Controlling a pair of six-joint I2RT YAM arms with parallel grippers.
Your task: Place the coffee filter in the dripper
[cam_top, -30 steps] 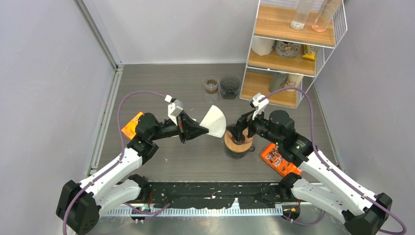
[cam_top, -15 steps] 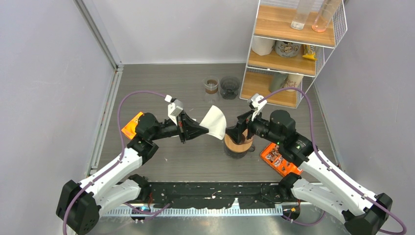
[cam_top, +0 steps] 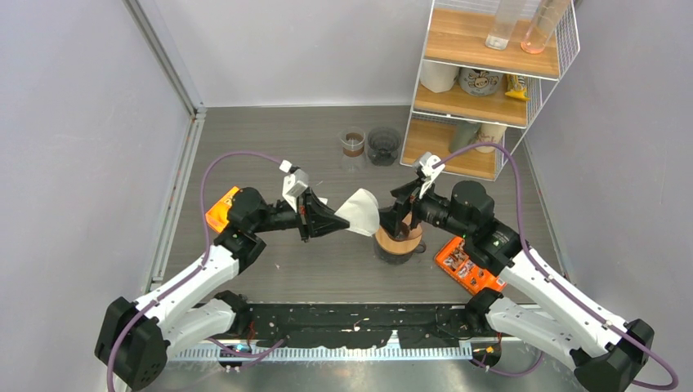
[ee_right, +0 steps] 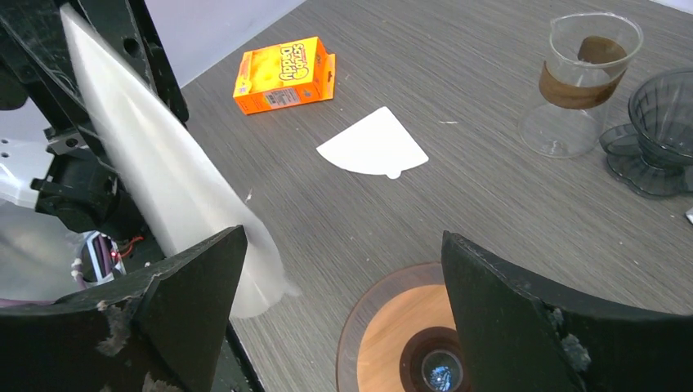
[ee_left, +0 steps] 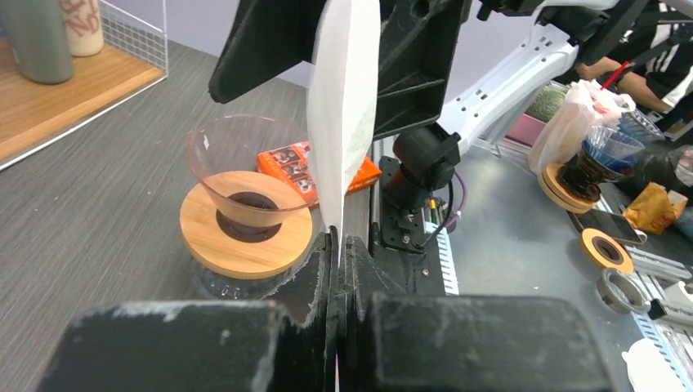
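Left gripper (ee_left: 337,245) is clamped tight on the coffee filter (ee_left: 343,122), pinching its narrow end. Paper is folded flat, stands on edge, and fans out away from the gripper toward the dripper (ee_left: 245,204). Long axis runs approx. left-to-right across the worktop (cam_top: 270,147), wide end pointing at the right arm.

Key relation: in the top view the filter's wide end hangs in the air just left of the dripper, at or slightly over its near rim, not inside yet. Dripper = clear cone on a wooden collar, mouth up, nothing in it.

Right gripper (cam_top: 398,216) hovers directly over the dripper w/ jaws spread wide, holding nothing. In the right wrist view the filter's far edge sits just inside that opening, beside one finger (ee_right: 188,318); touching or not, can't tell. Left wrist view agrees: paper b/w the two black fingers.

So the left arm has the filter and the right arm is nearer the dripper. Judgement: next is prob. either the right gripper closing on the wide end to open the fold, or the left arm shifting the filter over the mouth & lowering. The flat fold must open into a cone or it won't seat, and thin paper may buckle.

Also there: spare filter (ee_right: 374,145) flat on the worktop, orange box (ee_right: 284,73), glass server (ee_right: 584,82), all well apart from the dripper.
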